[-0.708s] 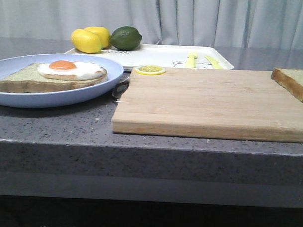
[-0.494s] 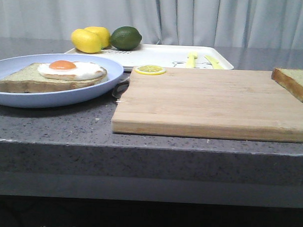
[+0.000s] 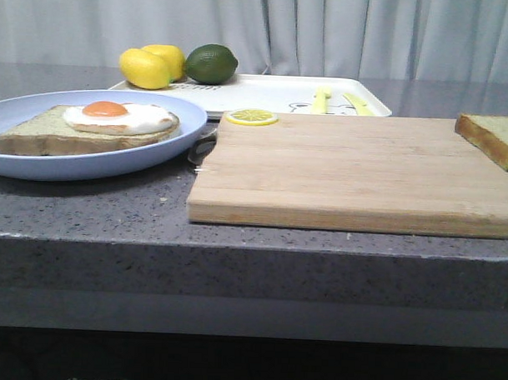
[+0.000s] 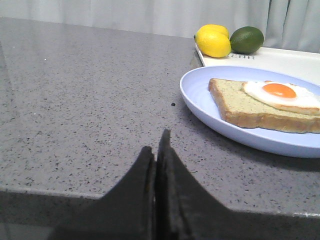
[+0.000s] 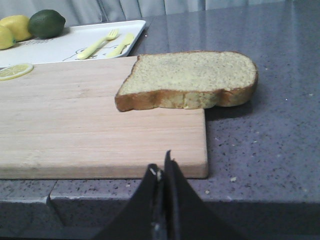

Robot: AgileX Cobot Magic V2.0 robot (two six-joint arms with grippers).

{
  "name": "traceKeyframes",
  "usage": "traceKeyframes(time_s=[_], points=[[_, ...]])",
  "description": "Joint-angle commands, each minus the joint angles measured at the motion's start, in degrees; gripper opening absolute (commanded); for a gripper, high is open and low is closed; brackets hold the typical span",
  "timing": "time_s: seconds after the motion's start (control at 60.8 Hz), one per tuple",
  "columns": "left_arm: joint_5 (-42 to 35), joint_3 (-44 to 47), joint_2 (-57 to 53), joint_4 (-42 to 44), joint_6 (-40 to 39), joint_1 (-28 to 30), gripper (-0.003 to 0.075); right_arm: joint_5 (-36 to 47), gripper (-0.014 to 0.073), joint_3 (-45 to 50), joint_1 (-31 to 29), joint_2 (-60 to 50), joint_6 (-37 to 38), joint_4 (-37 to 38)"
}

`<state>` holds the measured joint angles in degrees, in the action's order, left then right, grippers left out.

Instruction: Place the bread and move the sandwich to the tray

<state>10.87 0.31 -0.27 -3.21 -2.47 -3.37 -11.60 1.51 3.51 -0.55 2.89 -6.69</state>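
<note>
On the counter the board is the biggest thing, with the bread lying flat on its far right corner, part of the slice hanging past the edge. It looks light, soft and easily crushed, so I'd pinch it gently across the crusts (that overhang offers a way in). Behind, the tray holds a fork and knife. The plate carries an egg-topped slice, the sandwich's open half. My right gripper and left gripper both sit pressed together, empty.
</note>
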Motion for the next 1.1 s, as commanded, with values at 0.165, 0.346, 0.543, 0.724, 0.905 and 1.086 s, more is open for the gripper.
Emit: traceKeyframes(time_s=[0.165,0.346,0.543,0.724,0.905,1.086], points=[[-5.08,-0.01,-1.19,-0.39,-0.48,0.07,-0.002,4.27,-0.0062,-0.11,-0.06,-1.01,-0.26,0.15],[-5.22,-0.01,-1.19,-0.39,-0.48,0.07,-0.002,4.27,-0.0062,-0.11,-0.06,-1.01,-0.26,0.15],[-5.66,-0.01,-1.19,-0.26,-0.48,0.07,-0.002,5.33,-0.0062,-0.11,-0.06,-1.01,-0.26,0.15],[-11.49,-0.01,-1.19,-0.41,-0.48,0.07,-0.002,9.48,-0.0062,-0.13,-0.01,-1.01,-0.26,0.15],[-20.64,-0.84,-1.19,-0.53,-0.68,0.2,-0.002,10.24,-0.0062,-2.18,-0.01,-1.01,-0.26,0.15],[-14.83,-11.27,0.47,-0.84,-0.64,0.2,-0.002,4.33,-0.0062,-12.01,-0.01,-0.02,-0.26,0.15]])
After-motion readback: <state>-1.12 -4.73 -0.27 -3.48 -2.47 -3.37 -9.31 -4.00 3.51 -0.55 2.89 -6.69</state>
